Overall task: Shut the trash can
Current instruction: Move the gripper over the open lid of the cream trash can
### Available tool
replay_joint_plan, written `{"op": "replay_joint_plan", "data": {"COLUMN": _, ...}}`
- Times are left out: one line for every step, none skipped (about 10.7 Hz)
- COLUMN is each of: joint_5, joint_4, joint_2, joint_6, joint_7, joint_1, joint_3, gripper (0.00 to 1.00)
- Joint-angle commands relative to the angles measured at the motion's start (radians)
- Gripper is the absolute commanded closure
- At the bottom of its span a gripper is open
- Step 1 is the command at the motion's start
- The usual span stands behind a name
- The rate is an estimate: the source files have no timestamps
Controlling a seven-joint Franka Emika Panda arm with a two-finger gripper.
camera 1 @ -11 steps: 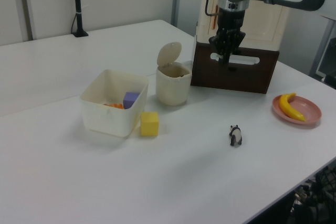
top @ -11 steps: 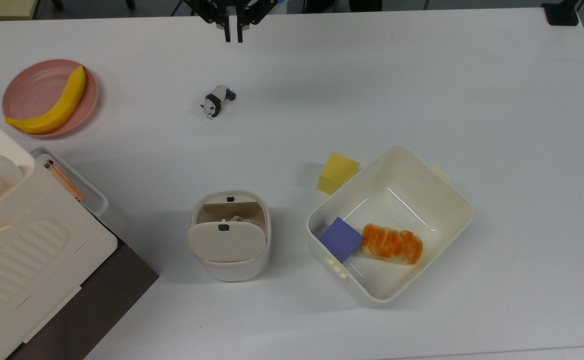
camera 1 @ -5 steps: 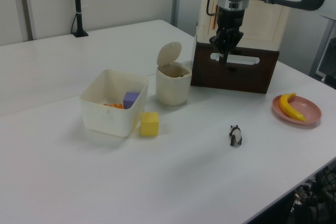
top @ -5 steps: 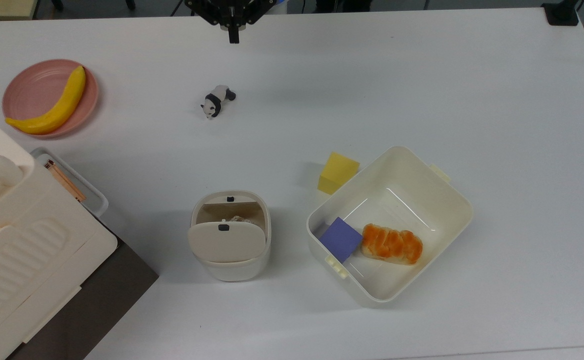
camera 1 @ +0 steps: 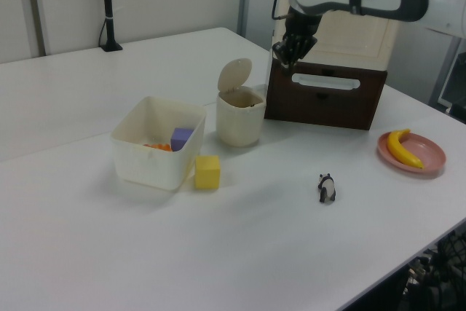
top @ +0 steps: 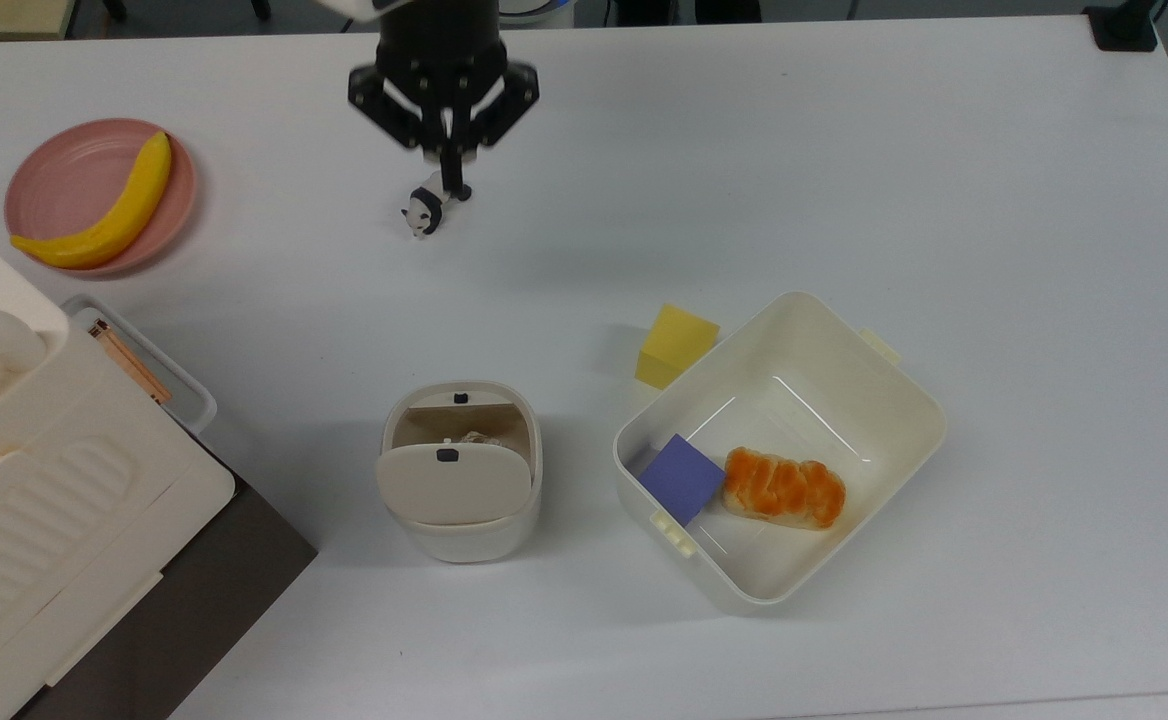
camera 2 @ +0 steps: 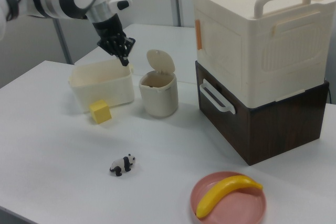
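The trash can is a small cream bin near the middle of the table, in the top view's lower half. Its beige lid is hinged up and stands open, so the inside shows; the lid rises above the bin's rim in the left view, and the trash can stands by the tub in the right view. My gripper hangs shut and empty, high over the table. In the top view it overlaps the panda figure. In the right view the gripper is up and to the right view's left of the lid.
A cream tub beside the bin holds a bread piece and a purple block; a yellow block sits against it. A panda figure, a pink plate with a banana, and a big cream appliance on a brown box stand around.
The fingers closed together. The arm moved from the top view's upper edge down over the panda, and in the left view leftward toward the bin's lid.
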Motion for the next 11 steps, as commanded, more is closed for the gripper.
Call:
{"op": "replay_joint_plan", "data": {"joint_5": 0.009, "joint_4": 0.041, "joint_2": 0.101, "joint_6": 0.251, "joint_7": -0.028, "joint_1": -0.008, "joint_3": -0.006, "gripper": 1.0}}
{"op": "replay_joint_plan", "data": {"joint_5": 0.009, "joint_4": 0.055, "joint_2": 0.133, "joint_6": 0.367, "joint_7": -0.025, "joint_1": -0.009, "joint_3": -0.006, "gripper": 1.0}}
{"op": "replay_joint_plan", "data": {"joint_5": 0.013, "joint_4": 0.067, "joint_2": 0.163, "joint_6": 0.462, "joint_7": -0.023, "joint_1": -0.025, "joint_3": -0.006, "gripper": 1.0}}
{"op": "replay_joint_plan", "data": {"joint_5": 0.015, "joint_4": 0.075, "joint_2": 0.19, "joint_6": 0.542, "joint_7": -0.023, "joint_1": -0.032, "joint_3": -0.006, "gripper": 1.0}}
{"op": "replay_joint_plan", "data": {"joint_5": 0.015, "joint_4": 0.075, "joint_2": 0.213, "joint_6": 0.624, "joint_7": -0.023, "joint_1": -0.032, "joint_3": -0.006, "gripper": 1.0}}
{"op": "replay_joint_plan", "data": {"joint_5": 0.015, "joint_4": 0.075, "joint_2": 0.241, "joint_6": 0.723, "joint_7": -0.02, "joint_1": -0.034, "joint_3": -0.006, "gripper": 1.0}}
{"op": "replay_joint_plan", "data": {"joint_5": 0.015, "joint_4": 0.075, "joint_2": 0.262, "joint_6": 0.797, "joint_7": -0.018, "joint_1": -0.033, "joint_3": -0.006, "gripper": 1.0}}
{"op": "replay_joint_plan", "data": {"joint_5": 0.015, "joint_4": 0.075, "joint_2": 0.287, "joint_6": 0.842, "joint_7": -0.02, "joint_1": -0.032, "joint_3": -0.006, "gripper": 1.0}}
{"op": "replay_joint_plan", "data": {"joint_5": 0.012, "joint_4": 0.075, "joint_2": 0.307, "joint_6": 0.883, "joint_7": -0.027, "joint_1": -0.031, "joint_3": -0.006, "gripper": 1.0}}
{"op": "replay_joint_plan", "data": {"joint_5": 0.009, "joint_4": 0.075, "joint_2": 0.328, "joint_6": 0.929, "joint_7": -0.031, "joint_1": -0.031, "joint_3": -0.005, "gripper": 1.0}}
{"op": "replay_joint_plan", "data": {"joint_5": 0.007, "joint_4": 0.075, "joint_2": 0.345, "joint_6": 0.966, "joint_7": -0.038, "joint_1": -0.028, "joint_3": -0.005, "gripper": 1.0}}
